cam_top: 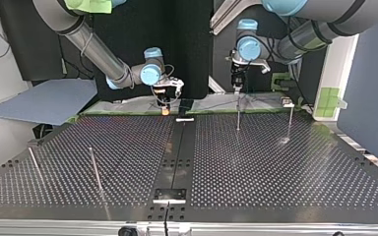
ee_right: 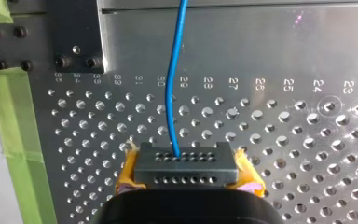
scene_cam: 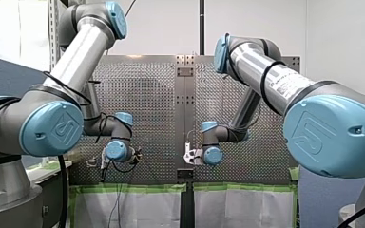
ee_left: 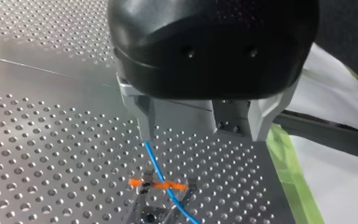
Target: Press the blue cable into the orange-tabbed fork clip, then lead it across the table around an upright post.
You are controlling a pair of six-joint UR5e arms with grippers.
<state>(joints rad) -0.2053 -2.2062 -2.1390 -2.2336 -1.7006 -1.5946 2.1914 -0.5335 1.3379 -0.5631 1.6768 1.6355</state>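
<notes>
Under my black left end effector, the cable is blue and the fork clip orange-tabbed. The silver tabletop is hole-dotted.

The desk is brushed metal, perforated, with a dull sheen. The blue cable has a smooth, glossy plastic sheath. The fork clip is bare metal with orange plastic tabs. The green tape looks matt.

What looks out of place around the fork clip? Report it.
Nothing is spilled or damaged. One oddity: in the left wrist view the blue cable crosses the orange-tabbed fork clip at a slant, over its orange tabs; whether it is seated cannot be told.
</notes>
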